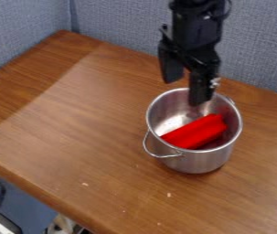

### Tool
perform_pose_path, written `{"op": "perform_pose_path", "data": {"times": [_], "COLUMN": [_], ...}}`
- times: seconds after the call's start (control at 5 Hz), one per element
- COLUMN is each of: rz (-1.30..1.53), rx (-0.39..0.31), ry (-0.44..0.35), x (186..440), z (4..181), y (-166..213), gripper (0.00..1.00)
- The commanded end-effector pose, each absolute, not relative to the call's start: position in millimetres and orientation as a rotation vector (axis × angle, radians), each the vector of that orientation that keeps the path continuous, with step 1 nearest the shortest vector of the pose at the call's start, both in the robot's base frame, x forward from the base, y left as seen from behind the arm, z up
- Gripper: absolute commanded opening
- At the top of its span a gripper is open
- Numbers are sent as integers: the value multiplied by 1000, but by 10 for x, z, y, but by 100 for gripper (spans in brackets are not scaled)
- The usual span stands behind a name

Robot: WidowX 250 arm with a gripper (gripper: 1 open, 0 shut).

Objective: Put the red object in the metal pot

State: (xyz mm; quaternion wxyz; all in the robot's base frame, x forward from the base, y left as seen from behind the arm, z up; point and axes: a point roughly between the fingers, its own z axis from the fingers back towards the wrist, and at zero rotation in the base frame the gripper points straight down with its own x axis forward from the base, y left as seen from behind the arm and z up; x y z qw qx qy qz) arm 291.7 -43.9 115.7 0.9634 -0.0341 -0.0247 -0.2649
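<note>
Camera view: red object lies inside metal pot, slanted across bottom, one end toward far wall, not sticking above rim as far as I can tell

Gripper hangs above pot's far rim, pointing down, fingers spread, holding nothing; one dark finger dips just near rim, clear of block

Pot stands on wooden table, wire handle toward front edge

Judgement: placing looks done; only thing left seems arm pulling clear
</note>
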Motion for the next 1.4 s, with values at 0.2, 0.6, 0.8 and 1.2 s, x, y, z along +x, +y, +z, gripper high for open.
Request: {"op": "perform_pose_path", "data": {"times": [0.2, 0.6, 0.8, 1.2], "rz": [-482, -456, -411, -524], "rx": [-63, -17, -8, 13], "ry": [-78, -48, -41, -38], "x": [3241, 3228, 3229, 3237], "z": [1149, 1156, 1090, 970], "y": [291, 448, 489, 592], "gripper": [100, 100, 100, 100]}}
